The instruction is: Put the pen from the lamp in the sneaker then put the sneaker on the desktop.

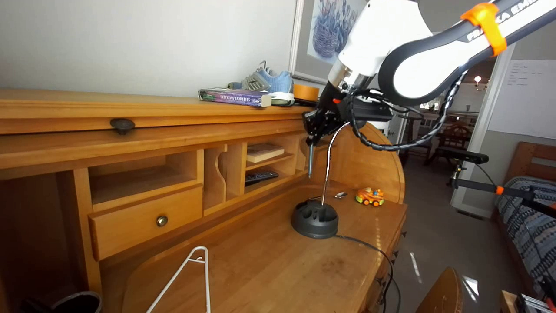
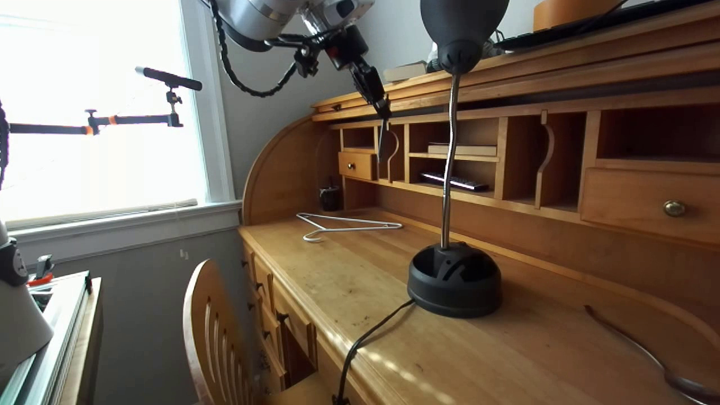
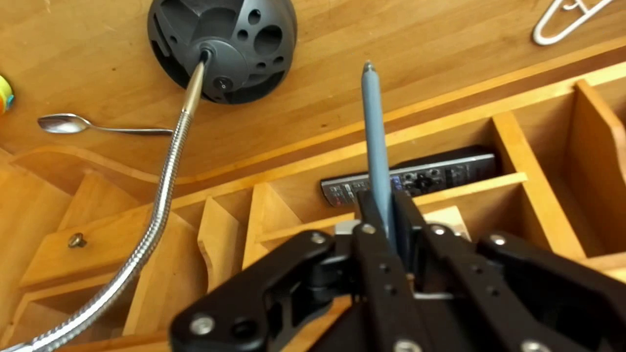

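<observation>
PEN (image 3: 375, 137), blue-grey, slim, one. Location: in the air over the desktop (image 1: 260, 265), apart from the lamp (image 2: 454, 295) and not yet at the shoe.

GRIPPER (image 3: 385, 200), one. Fingers (image 3: 367, 215) pressed in on the pen, pinching its upper part; the lower length stands bare beyond the fingertips.

SNEAKER (image 1: 271, 80), blue and grey, white sole, one. On the upper shelf (image 1: 108, 98), a book (image 1: 234, 96) just beside it and covering part of it in an exterior view. Opening poorly seen; it probably faces up, toward the heel end.

STEP IN HAND, as judged: carrying the pen to the sneaker. Recommended handling: lift first, cross afterwards, since the tip appears to hang lower than the shelf edge and a direct line would likely strike it. Give the gooseneck (image 3: 166, 186) a wide berth, as a knock could twist the pen in so narrow a pinch. Pass high over the book. Centre the tip above the opening, lower slowly until it is well inside, then part the fingers and back straight up, so that nothing is dragged out. The shoe should later travel level, opening up.

ORIENTATION OF PEN: long axis close to upright in both exterior views, with a slight lean; metal point downward, free. In the wrist view the shaft runs out lengthwise from between the fingers, point away from the palm. Suited, by judgement, to tip-first entry without turning the wrist
</observation>
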Tool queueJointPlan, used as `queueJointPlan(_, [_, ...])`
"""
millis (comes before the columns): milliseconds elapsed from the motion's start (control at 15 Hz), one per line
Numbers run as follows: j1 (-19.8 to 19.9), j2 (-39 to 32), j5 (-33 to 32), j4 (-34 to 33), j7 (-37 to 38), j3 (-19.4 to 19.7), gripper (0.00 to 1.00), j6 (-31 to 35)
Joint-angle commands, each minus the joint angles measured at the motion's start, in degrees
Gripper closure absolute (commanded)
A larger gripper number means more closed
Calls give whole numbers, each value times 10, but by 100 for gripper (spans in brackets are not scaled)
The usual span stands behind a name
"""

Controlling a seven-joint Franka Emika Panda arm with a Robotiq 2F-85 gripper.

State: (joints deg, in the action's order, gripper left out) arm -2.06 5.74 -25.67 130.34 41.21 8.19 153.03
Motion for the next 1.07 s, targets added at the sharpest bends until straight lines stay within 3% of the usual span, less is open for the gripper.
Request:
queueJointPlan(0, [29,74,47,30,-77,-33,97,3])
queueJointPlan(467, [66,122,110,-18,-163,-66,97,5])
queueJointPlan(1000, [87,100,143,-105,-196,-74,97,51])
